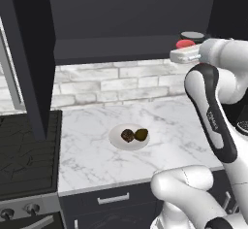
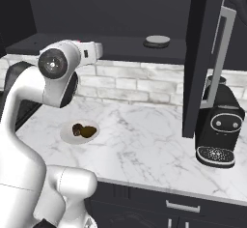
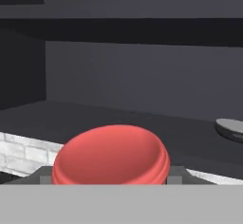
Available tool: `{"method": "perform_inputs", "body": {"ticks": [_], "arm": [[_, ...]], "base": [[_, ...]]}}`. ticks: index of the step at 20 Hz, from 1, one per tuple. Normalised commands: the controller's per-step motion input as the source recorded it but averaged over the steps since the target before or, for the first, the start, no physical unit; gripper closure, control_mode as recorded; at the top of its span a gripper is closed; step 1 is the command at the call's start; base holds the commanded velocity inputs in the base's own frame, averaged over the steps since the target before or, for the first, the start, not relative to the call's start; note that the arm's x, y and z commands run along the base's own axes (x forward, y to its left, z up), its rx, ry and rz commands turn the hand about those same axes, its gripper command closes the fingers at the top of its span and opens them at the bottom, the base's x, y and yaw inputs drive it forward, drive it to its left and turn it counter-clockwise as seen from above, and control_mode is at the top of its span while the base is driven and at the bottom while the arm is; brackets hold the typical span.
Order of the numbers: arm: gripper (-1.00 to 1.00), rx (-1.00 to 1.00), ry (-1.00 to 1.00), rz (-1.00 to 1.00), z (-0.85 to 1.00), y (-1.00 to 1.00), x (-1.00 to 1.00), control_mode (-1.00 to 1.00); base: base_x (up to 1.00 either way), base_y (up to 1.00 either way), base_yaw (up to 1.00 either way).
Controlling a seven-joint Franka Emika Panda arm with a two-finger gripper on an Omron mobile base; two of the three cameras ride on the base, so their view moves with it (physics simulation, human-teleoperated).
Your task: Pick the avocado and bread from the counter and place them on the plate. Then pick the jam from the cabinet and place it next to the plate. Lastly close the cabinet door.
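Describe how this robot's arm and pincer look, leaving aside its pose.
The arm is glossy white with rounded, tube-like links, dark charcoal bands at the joints and small pale lettering on one band. A round dark cap closes one joint. The pincer shows as grey finger tips.

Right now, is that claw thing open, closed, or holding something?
Gripper: jaws shut on the jam, at the open cabinet shelf.

Two base views behind the arm, left and right, sharing the plate (image 1: 117, 143) on the counter (image 1: 92, 155); hand view close on the jam (image 3: 111, 155), facing the cabinet (image 3: 142, 71)
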Motion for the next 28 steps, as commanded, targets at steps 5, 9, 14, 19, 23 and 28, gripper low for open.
{"method": "perform_inputs", "body": {"ticks": [5,9,14,19,23,28], "arm": [[1.00,-0.05,-0.01,0.07,-0.34,-0.04,-0.23,-1.00],[1.00,-0.11,0.04,0.07,-0.50,0.00,-0.07,-1.00],[1.00,-0.13,0.08,0.03,-0.53,0.00,0.05,-1.00],[1.00,-0.12,0.12,0.00,-0.47,0.00,0.33,-1.00],[1.00,-0.03,0.11,0.00,-0.42,0.02,0.49,-1.00],[1.00,-0.03,0.03,0.00,-0.39,0.00,0.48,-1.00]], "base": [[0.00,0.00,0.00],[0.00,0.00,0.00],[0.00,0.00,0.00],[0.00,0.00,0.00],[0.00,0.00,0.00],[0.00,0.00,0.00]]}}
